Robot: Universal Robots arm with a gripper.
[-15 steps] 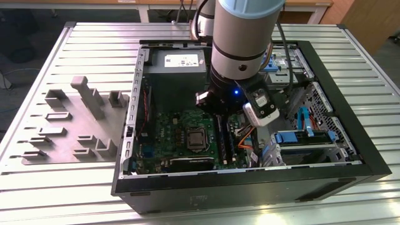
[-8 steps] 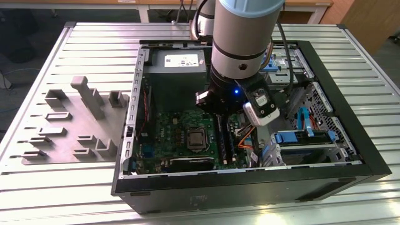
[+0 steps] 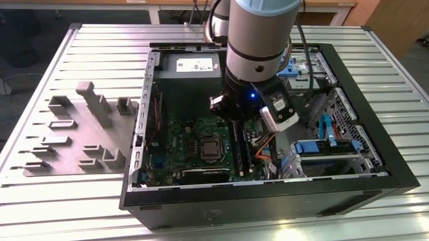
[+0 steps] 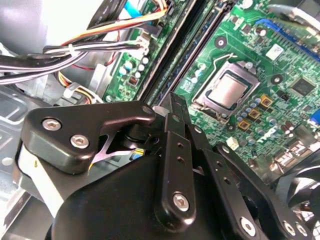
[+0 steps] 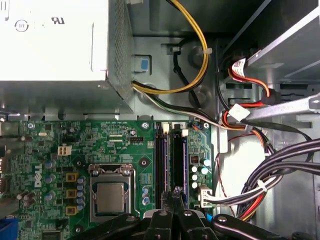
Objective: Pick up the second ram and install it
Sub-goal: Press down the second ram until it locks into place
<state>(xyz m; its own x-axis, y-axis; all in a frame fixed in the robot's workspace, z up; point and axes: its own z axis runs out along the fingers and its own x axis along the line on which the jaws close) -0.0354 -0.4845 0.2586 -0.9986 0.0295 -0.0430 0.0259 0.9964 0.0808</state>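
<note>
My gripper hangs inside the open computer case, its two black fingers pressed together and shut. In both wrist views its tips sit directly over the near end of the long black memory slots on the green motherboard. I cannot make out the second ram as a separate stick: nothing shows between the fingers, and the slots are seen edge-on as dark strips. In the exterior view the arm stands upright over those slots.
The processor socket lies beside the slots. A grey power supply and bundled cables crowd the case. Drive bays fill the exterior view's right. A grey fixture plate with blocks lies outside the case at the exterior view's left.
</note>
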